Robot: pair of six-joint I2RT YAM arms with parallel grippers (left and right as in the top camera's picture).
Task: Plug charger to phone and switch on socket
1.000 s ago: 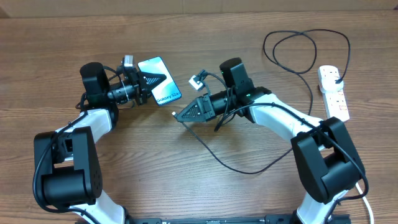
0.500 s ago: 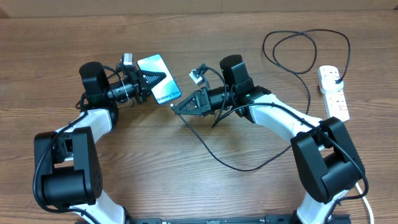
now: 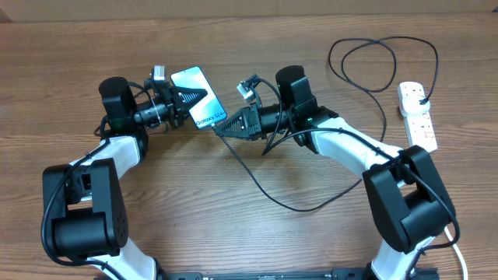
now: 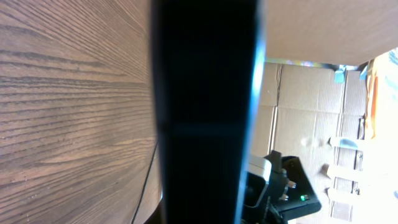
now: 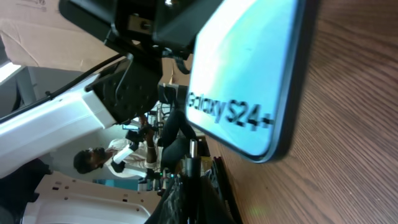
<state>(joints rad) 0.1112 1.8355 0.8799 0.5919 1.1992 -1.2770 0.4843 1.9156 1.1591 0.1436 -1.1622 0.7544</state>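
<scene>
My left gripper point(image 3: 185, 99) clamps the slim light-blue glossy phone point(image 3: 204, 111); my right gripper point(image 3: 220, 129), closed on the thin black charger cable point(image 3: 264, 190), sits at the phone's right end.

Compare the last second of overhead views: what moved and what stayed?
The right gripper, holding the charger by its connector end, moved up the picture until its tip nearly meets the phone at its lower edge. The left gripper kept hold of the phone, which barely shifted. The socket stayed put.
</scene>
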